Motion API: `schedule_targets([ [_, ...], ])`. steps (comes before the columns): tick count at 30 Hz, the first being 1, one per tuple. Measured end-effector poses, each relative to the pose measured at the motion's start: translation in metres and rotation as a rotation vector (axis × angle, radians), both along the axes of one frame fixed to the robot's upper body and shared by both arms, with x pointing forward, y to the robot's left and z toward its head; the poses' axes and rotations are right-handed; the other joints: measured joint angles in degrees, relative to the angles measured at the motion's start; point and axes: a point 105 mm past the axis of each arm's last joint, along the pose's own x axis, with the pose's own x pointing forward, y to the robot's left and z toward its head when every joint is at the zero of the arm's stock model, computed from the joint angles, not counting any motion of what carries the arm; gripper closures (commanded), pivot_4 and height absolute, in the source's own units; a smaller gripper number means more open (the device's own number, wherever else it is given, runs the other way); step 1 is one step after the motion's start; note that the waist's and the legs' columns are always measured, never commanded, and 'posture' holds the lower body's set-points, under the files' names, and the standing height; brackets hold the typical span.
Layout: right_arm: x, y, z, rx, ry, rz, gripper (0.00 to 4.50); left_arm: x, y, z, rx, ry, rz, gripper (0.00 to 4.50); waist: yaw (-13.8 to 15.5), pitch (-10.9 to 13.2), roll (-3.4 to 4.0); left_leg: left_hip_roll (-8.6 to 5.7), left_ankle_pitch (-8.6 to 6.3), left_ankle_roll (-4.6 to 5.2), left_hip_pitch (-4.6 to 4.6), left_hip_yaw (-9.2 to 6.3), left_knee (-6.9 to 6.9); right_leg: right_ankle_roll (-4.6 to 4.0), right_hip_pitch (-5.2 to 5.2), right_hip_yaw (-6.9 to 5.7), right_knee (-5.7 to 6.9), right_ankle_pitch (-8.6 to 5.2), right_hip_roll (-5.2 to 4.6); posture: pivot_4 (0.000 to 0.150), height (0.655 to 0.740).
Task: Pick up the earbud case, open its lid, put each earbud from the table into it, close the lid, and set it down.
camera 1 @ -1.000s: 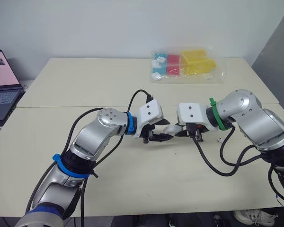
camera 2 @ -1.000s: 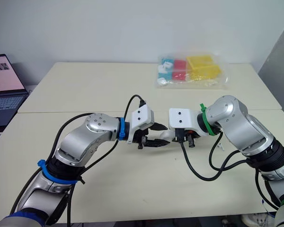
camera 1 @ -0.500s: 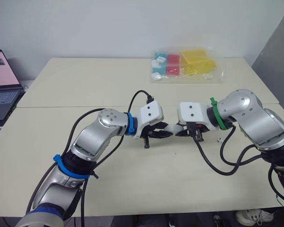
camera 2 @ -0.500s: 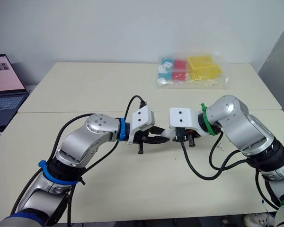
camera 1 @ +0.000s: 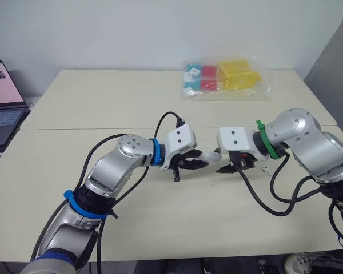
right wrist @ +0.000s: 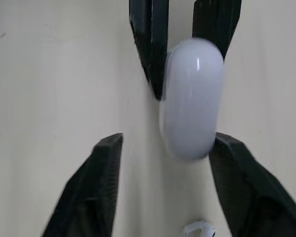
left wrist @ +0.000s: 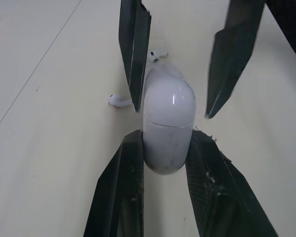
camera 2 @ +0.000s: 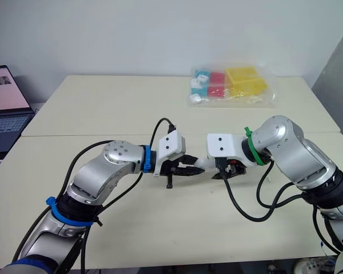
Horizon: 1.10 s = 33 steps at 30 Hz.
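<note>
Closed glossy white earbud case (left wrist: 168, 123)

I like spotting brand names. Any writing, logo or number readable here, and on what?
None can be read.
The laptop screen: content too blurred to read.
The plastic bag of coloured pieces: no readable print.
The earbud case: plain white, unmarked.

readable text: none | laptop screen (camera 1: 2, 84): pink-and-white page, marks too small to read | plastic bag (camera 1: 226, 80): any print on it too small to tell | earbud case (left wrist: 168, 126): plain white shell, nothing legible
</note>
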Motion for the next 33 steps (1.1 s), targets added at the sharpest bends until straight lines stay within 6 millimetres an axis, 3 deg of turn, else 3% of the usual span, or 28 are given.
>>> schedule_targets([
  [5, 0.003, -0.008, 0.01, 0.025, -0.017, -0.039, 0.97, 0.001, 0.004, -0.002, -0.017, 0.004, 0.012, 3.7, 0.02, 0.0, 0.0, 0.0, 0.0, 0.0, 0.0, -0.01, 0.0, 0.0, 0.0, 0.0, 0.01, 0.0, 0.0, 0.15, 0.74],
  [10, 0.005, -0.035, 0.033, 0.043, -0.062, -0.111, 0.97, 0.005, 0.016, -0.001, -0.155, 0.02, 0.062, 3.7, 0.13, 0.0, 0.0, 0.01, 0.0, 0.0, -0.01, 0.01, 0.0, 0.0, 0.0, -0.01, -0.03, 0.0, -0.04, 0.15, 0.74],
  [13, 0.004, -0.041, 0.037, 0.064, -0.081, -0.118, 0.97, 0.007, 0.019, -0.001, -0.236, 0.032, 0.081, 3.7, 0.17, 0.0, 0.0, 0.01, 0.0, 0.0, 0.0, 0.03, 0.0, 0.0, 0.01, 0.01, -0.01, 0.0, -0.04, 0.15, 0.74],
  [20, -0.002, -0.048, 0.057, 0.292, -0.233, -0.048, 0.97, 0.005, 0.013, 0.012, -0.45, -0.022, 0.086, 3.7, 0.54, 0.0, 0.0, 0.0, 0.0, 0.0, 0.04, 0.09, 0.02, 0.0, 0.05, 0.07, 0.02, 0.01, -0.04, 0.15, 0.74],
  [24, -0.01, -0.038, 0.064, 0.399, -0.261, -0.034, 0.97, 0.004, 0.011, 0.012, -0.469, -0.058, 0.093, 3.7, 0.47, -0.01, 0.01, 0.03, 0.0, 0.0, 0.1, 0.09, 0.02, 0.0, 0.07, 0.07, 0.05, 0.01, -0.02, 0.15, 0.74],
  [31, -0.017, -0.012, 0.05, 0.45, -0.279, 0.002, 0.97, 0.009, 0.013, 0.001, -0.393, -0.085, 0.111, 3.7, 0.48, -0.01, 0.0, 0.02, 0.02, 0.02, 0.14, 0.14, 0.03, 0.0, 0.1, 0.08, 0.02, 0.01, 0.0, 0.15, 0.74],
  [33, -0.012, -0.009, 0.05, 0.461, -0.292, -0.01, 0.58, 0.01, 0.012, 0.001, -0.381, -0.101, 0.11, 3.7, 0.58, -0.01, 0.0, 0.0, 0.02, 0.03, 0.13, 0.17, 0.03, 0.01, 0.1, 0.07, 0.02, 0.01, 0.0, 0.15, 0.74],
])
